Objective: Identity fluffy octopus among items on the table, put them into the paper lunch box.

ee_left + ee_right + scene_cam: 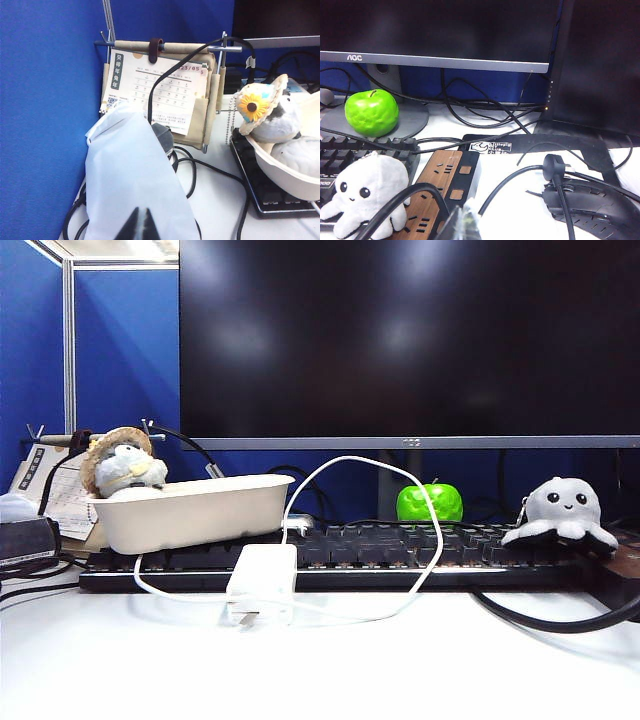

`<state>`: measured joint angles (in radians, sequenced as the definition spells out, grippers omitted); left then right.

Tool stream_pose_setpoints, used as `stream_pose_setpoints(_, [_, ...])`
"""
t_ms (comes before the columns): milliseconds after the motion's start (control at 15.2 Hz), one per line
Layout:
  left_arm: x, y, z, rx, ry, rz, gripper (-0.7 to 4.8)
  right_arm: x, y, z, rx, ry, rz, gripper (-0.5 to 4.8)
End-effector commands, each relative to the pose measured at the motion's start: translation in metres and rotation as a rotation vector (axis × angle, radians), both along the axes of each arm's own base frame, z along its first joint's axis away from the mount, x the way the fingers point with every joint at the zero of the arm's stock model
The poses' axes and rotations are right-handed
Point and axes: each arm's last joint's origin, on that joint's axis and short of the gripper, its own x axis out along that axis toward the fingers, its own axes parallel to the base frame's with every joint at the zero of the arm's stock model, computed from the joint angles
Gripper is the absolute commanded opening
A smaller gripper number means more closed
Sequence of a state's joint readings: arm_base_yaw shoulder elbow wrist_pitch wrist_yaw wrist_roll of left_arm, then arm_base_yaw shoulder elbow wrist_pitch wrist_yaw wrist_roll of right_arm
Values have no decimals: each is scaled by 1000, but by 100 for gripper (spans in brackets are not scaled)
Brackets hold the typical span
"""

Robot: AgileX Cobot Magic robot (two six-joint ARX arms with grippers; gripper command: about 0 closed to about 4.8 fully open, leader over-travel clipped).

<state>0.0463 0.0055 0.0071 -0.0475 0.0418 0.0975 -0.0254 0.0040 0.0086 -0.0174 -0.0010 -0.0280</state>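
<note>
Resting on the right end of the keyboard (330, 550), beside a wood-faced power strip (442, 187): the fluffy octopus (562, 512), upright, facing forward. Sitting on the keyboard's left end: the paper lunch box (190, 510), holding a hatted plush animal (122, 465); a white adapter (262, 582) lies on the table (320, 670) in front, a green apple (430, 503) behind. Left gripper (140, 225) shows fingertips pressed together above a white bag (132, 175); right gripper (462, 225) is closed, empty, near the octopus.

Only fingertips show: the left gripper (140, 226) has dark, pointed tips; the right gripper (461, 223) has greyish, translucent-looking tips.
</note>
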Motion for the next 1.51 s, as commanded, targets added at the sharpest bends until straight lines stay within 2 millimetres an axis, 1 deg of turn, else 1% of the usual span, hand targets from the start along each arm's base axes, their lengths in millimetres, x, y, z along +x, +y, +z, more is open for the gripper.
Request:
stream_pose_setpoints(66, [0,0,1,-1,-8,-3,-3,0,0,0,5,-12,1,-6])
stream_pose_setpoints(131, [0,0,0,-2,-5,-3,-3,0,0,0,6,-12,1,-6])
stream_pose_setpoints(328, [0,0,1,-76,-6,-3,-3,0,0,0,14,-14,1,-6])
stream_pose_setpoints(459, [0,0,4,-119,-37,-11,-3,0,0,4,67,-58,8,-6])
stream_pose_setpoints(525, [0,-2,9,-146,-84,-58,-3,0,1,9,84,-105,36,-6])
stream_pose_setpoints(656, [-3,-5,27,-159,-253,-197,-3,-2,3,21,96,-227,125,-6])
stream_pose_setpoints(722, [-6,-6,36,-203,-332,-234,-3,-4,4,27,138,-265,135,-6])
stream_pose_setpoints(787, [-9,-6,47,-242,-377,-250,-4,-5,4,33,146,-262,144,-6])
stream_pose_setpoints(853, [-13,-6,59,-258,-409,-259,-4,-9,5,44,141,-275,173,-6])
stream_pose_setpoints(918, [-20,-7,77,-254,-452,-266,-4,-15,6,62,131,-315,206,-6])
stream_pose_setpoints(1049, [-32,-7,103,-273,-447,-268,-4,-28,6,91,127,-340,211,-6])
stream_pose_setpoints(1246, [-49,-8,138,-279,-408,-265,-4,-53,7,128,136,-262,206,-6])
stream_pose_setpoints(1377, [-53,-10,159,-282,-348,-295,-4,-63,8,149,138,-191,253,-6])
stream_pose_setpoints(1509, [-47,-11,177,-294,-241,-333,-4,-68,11,172,136,-158,332,-6])
